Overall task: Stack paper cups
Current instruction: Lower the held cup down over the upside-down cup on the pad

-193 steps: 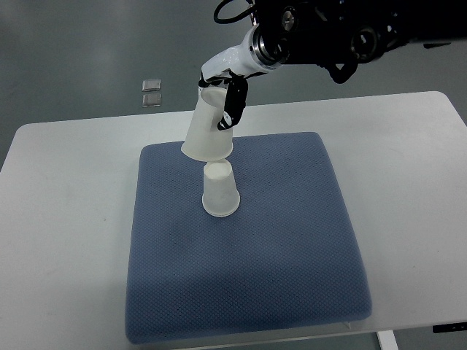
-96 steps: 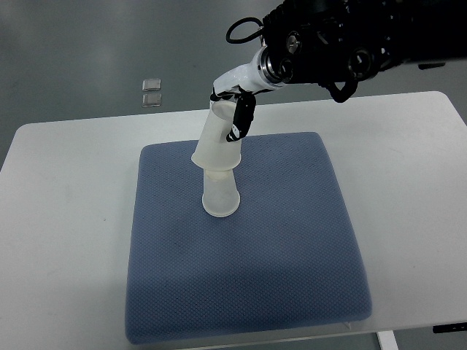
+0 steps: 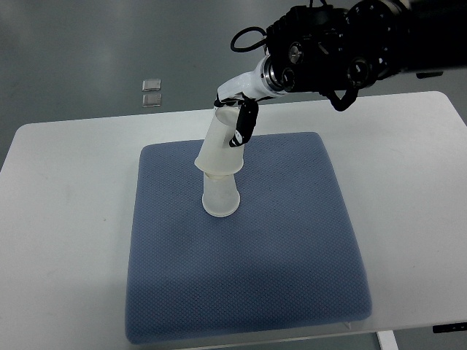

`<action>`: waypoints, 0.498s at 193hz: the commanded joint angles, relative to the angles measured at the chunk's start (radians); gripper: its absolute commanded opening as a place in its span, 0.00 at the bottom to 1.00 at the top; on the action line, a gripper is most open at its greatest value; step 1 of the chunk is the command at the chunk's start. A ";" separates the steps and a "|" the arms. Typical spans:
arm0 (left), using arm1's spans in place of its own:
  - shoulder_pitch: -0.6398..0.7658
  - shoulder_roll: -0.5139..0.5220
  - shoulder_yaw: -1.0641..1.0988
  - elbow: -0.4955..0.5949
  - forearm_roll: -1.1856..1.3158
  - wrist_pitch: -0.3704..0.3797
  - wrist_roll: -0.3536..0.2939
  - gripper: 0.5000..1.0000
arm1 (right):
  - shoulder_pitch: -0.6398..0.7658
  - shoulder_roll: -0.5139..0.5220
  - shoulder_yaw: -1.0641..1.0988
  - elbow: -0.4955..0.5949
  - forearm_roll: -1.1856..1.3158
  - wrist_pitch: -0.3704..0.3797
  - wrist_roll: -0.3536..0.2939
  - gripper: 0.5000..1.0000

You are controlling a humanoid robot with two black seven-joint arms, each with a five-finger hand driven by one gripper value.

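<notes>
overhead, the right arm (image 3: 343, 51) reaches in from the picture's right edge along the top, a bulky black body with cables looping off it, narrowing to a white wrist that angles down and to the left. at its end the right hand (image 3: 235, 117) is clasped around the upper paper cup (image 3: 221, 146), gripping it near its closed base; one dark finger (image 3: 246, 122) lies down the cup's right side, and the white part of the hand sits against the cup's top. how the other fingers sit behind the cup cannot be made out.

both cups are upside down, mouths facing downward. the upper paper cup is tilted, its base leaning up and to the right toward the wrist, its wide rim lowered over the top of the lower paper cup (image 3: 220, 197). the rim overlaps the lower cup's base, so the two are partly nested, with most of the lower cup's wall showing beneath. whether the inner surfaces touch cannot be told. nothing can be seen inside either cup.

the lower paper cup stands upright on its mouth on the blue mat (image 3: 292, 277), in the mat's upper left part. the mat lies on the white desk (image 3: 66, 219), covering most of its middle. beyond the desk's far edge, two small pale squares (image 3: 151, 92) lie on the grey floor (image 3: 87, 44), one just above the other.
</notes>
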 commanded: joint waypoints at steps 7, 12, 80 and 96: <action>0.000 0.000 0.000 0.001 0.000 0.000 0.000 1.00 | -0.005 0.000 0.000 0.000 0.000 -0.004 0.000 0.27; 0.000 0.000 0.000 0.001 0.000 0.000 0.000 1.00 | -0.006 0.000 0.000 0.000 0.000 -0.004 0.000 0.28; 0.000 0.000 0.000 0.001 0.000 0.000 0.000 1.00 | -0.023 0.000 0.002 0.000 0.011 -0.024 0.000 0.34; 0.000 0.000 0.000 0.001 0.000 0.000 0.000 1.00 | -0.031 0.000 0.002 0.000 0.014 -0.028 0.000 0.34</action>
